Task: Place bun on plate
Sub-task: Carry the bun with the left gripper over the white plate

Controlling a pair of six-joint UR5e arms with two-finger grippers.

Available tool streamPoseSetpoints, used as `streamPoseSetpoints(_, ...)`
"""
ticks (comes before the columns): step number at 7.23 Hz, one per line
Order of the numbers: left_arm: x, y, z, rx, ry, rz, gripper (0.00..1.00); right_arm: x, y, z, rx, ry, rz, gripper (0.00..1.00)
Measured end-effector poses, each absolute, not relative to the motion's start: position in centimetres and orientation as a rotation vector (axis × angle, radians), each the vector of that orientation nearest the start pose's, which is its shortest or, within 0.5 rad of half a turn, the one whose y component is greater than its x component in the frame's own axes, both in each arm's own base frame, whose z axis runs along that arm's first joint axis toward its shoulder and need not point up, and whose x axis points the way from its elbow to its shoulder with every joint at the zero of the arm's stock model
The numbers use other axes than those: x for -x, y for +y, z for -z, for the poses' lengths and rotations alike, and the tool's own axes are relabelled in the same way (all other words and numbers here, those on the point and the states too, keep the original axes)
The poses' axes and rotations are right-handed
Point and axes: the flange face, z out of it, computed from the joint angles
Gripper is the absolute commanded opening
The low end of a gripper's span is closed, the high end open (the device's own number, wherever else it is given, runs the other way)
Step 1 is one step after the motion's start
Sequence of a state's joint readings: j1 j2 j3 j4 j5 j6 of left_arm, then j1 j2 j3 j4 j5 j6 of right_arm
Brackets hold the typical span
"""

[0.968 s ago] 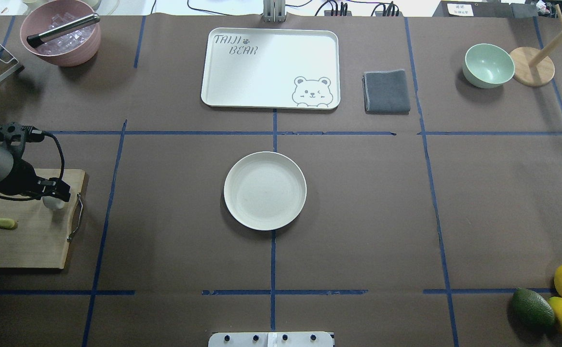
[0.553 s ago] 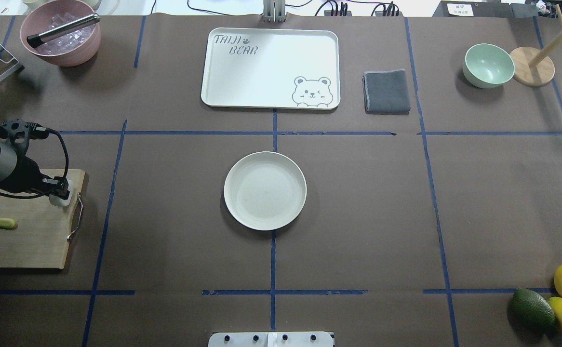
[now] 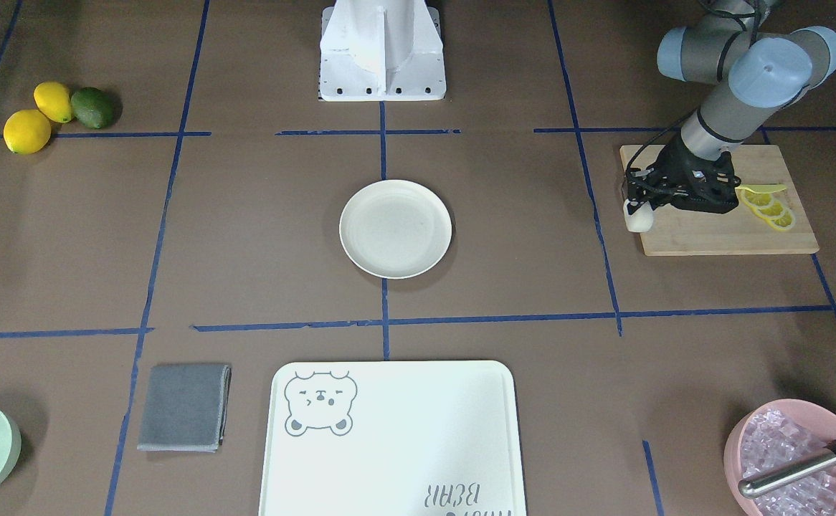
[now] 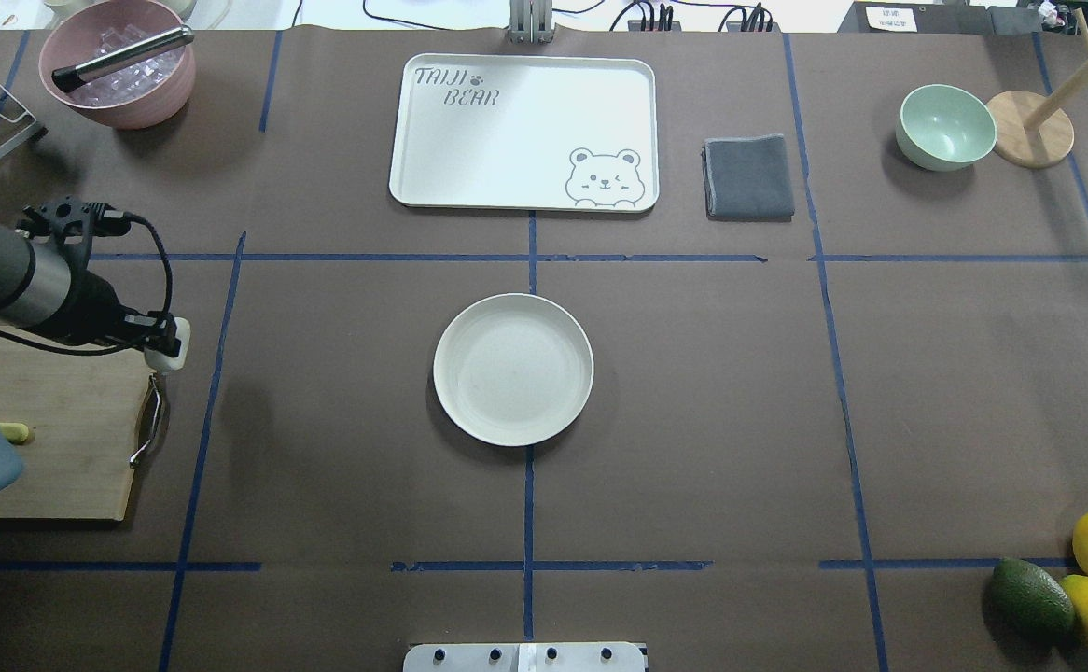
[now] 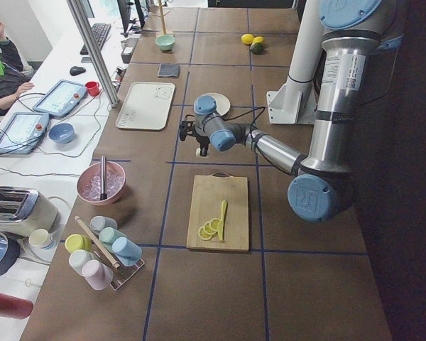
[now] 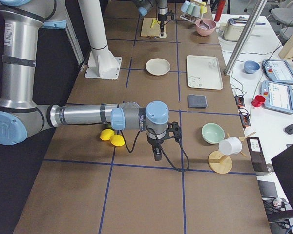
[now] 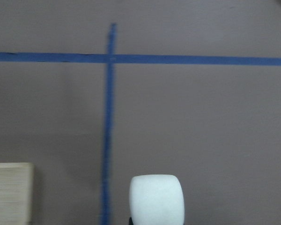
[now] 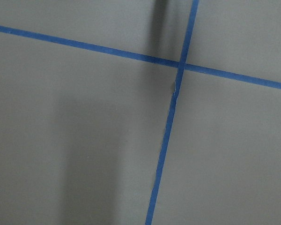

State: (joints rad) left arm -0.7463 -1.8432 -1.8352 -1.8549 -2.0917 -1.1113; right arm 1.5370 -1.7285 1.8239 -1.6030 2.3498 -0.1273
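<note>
The bun [image 4: 174, 342] is a small white roll, and my left gripper [image 4: 169, 347] is shut on it. It hangs just past the far corner of the wooden cutting board [image 4: 68, 439], at the table's left. From across the table, the bun [image 3: 637, 218] shows under the black fingers of the left gripper [image 3: 637, 211]. The left wrist view has the bun [image 7: 157, 199] at its bottom edge, over brown table and blue tape. The round cream plate [image 4: 513, 370] lies empty at the table's middle, well to the right of the bun. My right gripper [image 6: 157, 155] shows only in the exterior right view, high over the table, and I cannot tell its state.
Lemon slices [image 3: 769, 208] lie on the cutting board. At the back are a bear-print tray [image 4: 525, 131], a grey cloth [image 4: 749, 177], a mint bowl [image 4: 945, 126] and a pink bowl of ice [image 4: 119, 65]. Lemons and an avocado [image 4: 1030, 599] sit front right.
My left gripper has carried the bun off the cutting board, rightward and away from the robot, to just past the board's far corner. The plate has not moved.
</note>
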Motion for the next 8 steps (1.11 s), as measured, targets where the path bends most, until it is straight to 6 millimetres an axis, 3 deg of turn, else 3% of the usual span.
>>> streamPoseSetpoints(3, -51.6, -42.0, -22.7, -0.018, 0.906, 0.150, 0.34, -4.9, -42.9, -61.0, -0.095, -0.776, 0.177, 1.00)
streamPoseSetpoints(5, -58.2, -41.5, -17.4, -0.016, 0.907, 0.190, 0.39, -4.9, -42.9, -61.1, -0.093, -0.777, 0.176, 1.00)
streamPoseSetpoints(6, -60.4, -41.7, -16.1, -0.011, 0.899, 0.195, 0.53, -4.9, -42.9, -61.1, -0.092, -0.777, 0.176, 1.00)
streamPoseSetpoints(7, -61.9, -41.7, -15.7, -0.006, 0.889, 0.191, 0.93, -4.9, -42.9, -61.2, -0.092, -0.777, 0.176, 1.00)
streamPoseSetpoints(8, -62.6, -41.7, -15.8, -0.004, 0.880, 0.187, 1.00, -4.9, -42.9, -61.2, -0.092, -0.777, 0.176, 1.00)
